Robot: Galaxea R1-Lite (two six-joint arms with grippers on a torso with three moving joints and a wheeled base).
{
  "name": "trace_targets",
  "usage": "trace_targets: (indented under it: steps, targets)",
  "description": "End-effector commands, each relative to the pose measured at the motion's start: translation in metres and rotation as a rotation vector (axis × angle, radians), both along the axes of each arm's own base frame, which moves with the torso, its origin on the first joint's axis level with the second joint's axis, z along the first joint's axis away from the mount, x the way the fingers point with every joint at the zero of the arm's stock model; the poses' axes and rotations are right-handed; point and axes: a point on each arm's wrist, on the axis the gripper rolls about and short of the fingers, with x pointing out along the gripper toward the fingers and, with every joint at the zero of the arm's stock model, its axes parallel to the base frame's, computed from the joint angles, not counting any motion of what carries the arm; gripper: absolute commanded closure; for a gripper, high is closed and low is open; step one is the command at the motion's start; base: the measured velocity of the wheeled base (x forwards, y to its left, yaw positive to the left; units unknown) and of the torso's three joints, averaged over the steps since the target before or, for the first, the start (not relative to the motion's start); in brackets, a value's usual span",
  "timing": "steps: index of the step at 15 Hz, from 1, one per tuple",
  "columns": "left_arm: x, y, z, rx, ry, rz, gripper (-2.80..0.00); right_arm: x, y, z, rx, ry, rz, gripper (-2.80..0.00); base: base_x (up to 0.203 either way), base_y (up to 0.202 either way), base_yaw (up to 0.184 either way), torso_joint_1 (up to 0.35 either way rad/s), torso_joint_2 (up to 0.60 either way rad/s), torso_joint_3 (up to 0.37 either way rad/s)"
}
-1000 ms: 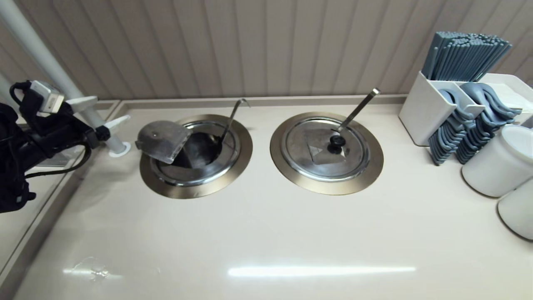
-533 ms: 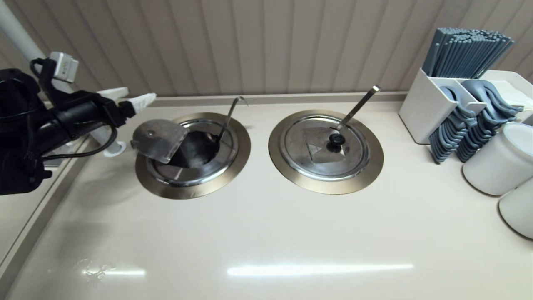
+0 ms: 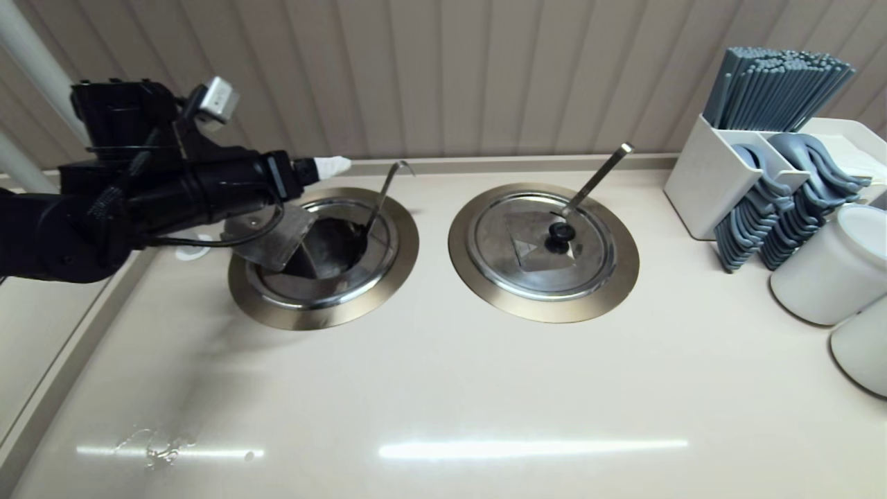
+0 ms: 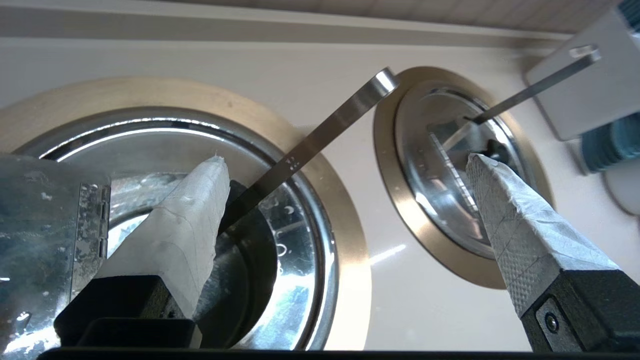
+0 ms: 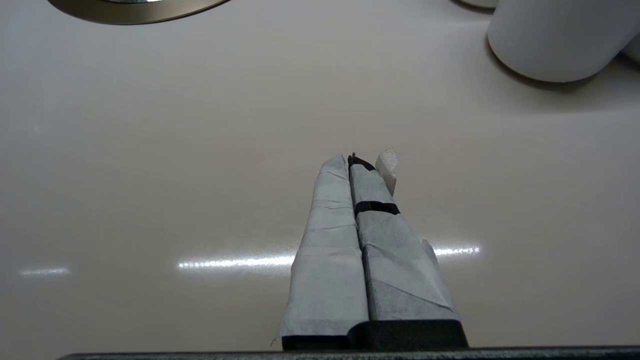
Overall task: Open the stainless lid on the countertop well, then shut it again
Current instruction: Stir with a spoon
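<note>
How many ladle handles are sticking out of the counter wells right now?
2. The hook-ended ladle handle rises from the left well, whose flap is raised; the straight flat ladle handle pokes through the closed right lid.

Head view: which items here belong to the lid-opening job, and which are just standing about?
Job:
stainless lid, flipped open
countertop well
hooked ladle
left hand, open

Standing about:
second lidded well
chopsticks
grey spoons
white cups

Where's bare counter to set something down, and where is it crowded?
Free: the counter strip nearer the robot than both rings, and the gap between the countertop well and the right ring. Crowded: cutlery caddy and white containers, far right.
</note>
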Motion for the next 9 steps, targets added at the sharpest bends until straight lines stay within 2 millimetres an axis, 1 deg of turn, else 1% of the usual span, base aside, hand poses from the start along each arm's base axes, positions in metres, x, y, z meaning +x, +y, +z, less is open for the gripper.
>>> trace_targets:
  steps: [1,3,4,6,9]
  targets:
    - [0.011,-0.024,-0.019,0.051,0.026,0.028,-2.8,0.0,0.0,0.0,0.0,0.0,-0.001,0.0,0.0,0.0,0.0,0.0,0.0,0.0]
    - [0.017,-0.045,-0.037,0.109,0.023,0.083,-2.8,0.0,0.0,0.0,-0.001,0.0,0.001,0.0,0.0,0.0,0.0,0.0,0.0,0.0]
    - [0.022,-0.05,-0.043,0.106,-0.006,0.09,-2.8,0.0,0.0,0.0,0.0,0.0,0.001,0.0,0.0,0.0,0.0,0.0,0.0,0.0]
    - [0.035,-0.059,-0.063,0.109,-0.086,0.089,-2.8,0.0,0.0,0.0,0.0,0.0,-0.001,0.0,0.0,0.0,0.0,0.0,0.0,0.0]
    - [0.054,-0.067,-0.096,0.186,-0.154,0.111,-2.8,0.0,0.0,0.0,-0.002,0.0,0.0,0.0,0.0,0.0,0.0,0.0,0.0,0.0]
